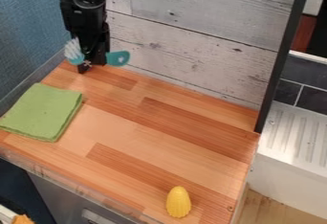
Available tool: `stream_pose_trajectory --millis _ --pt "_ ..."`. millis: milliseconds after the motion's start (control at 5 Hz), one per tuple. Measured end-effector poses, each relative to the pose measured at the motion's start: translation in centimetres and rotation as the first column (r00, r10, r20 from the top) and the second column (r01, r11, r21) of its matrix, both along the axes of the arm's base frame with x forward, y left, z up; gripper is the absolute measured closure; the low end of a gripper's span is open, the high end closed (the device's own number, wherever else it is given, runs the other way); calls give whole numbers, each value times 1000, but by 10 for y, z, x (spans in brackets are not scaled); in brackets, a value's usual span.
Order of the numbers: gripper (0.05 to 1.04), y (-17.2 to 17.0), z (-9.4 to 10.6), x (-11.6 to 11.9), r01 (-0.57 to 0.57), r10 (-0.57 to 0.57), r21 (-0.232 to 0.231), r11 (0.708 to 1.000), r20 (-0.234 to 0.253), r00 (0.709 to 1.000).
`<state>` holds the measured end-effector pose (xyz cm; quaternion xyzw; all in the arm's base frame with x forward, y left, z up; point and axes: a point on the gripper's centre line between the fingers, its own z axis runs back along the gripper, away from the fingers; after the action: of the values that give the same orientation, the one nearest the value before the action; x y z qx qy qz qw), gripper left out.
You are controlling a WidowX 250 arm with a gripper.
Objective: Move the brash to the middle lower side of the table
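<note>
At the upper left of the camera view, my gripper (pixel 91 64) hangs over the table's back left corner, shut on the brush. The teal brush (pixel 118 58) is gripped around its middle, which the black fingers partly hide. Its white bristles stick up on the left of the fingers, and its rounded handle end sticks out to the right. The brush is held clear of the wooden table (pixel 159 122) below it.
A folded green cloth (pixel 43 112) lies at the table's left. Near the front right edge is a yellow corn-like toy (pixel 178 202). Walls rise behind and to the left; a black post (pixel 278 65) stands at the back right, beside a white ridged sink board (pixel 294 134).
</note>
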<state>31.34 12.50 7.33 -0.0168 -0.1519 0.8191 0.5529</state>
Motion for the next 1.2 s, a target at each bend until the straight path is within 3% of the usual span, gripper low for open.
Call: stream_pose_trajectory --millis 400,800,1000,1200 --pt "765 -47 19 -49 67 -67 -20 998 20 998" --pt "765 -59 -13 -88 94 -95 -43 995 -17 995" --pt "765 -61 -36 -91 99 -104 -74 992 -55 993" --pt "765 -65 -51 -96 78 -83 -130 988 -35 996"
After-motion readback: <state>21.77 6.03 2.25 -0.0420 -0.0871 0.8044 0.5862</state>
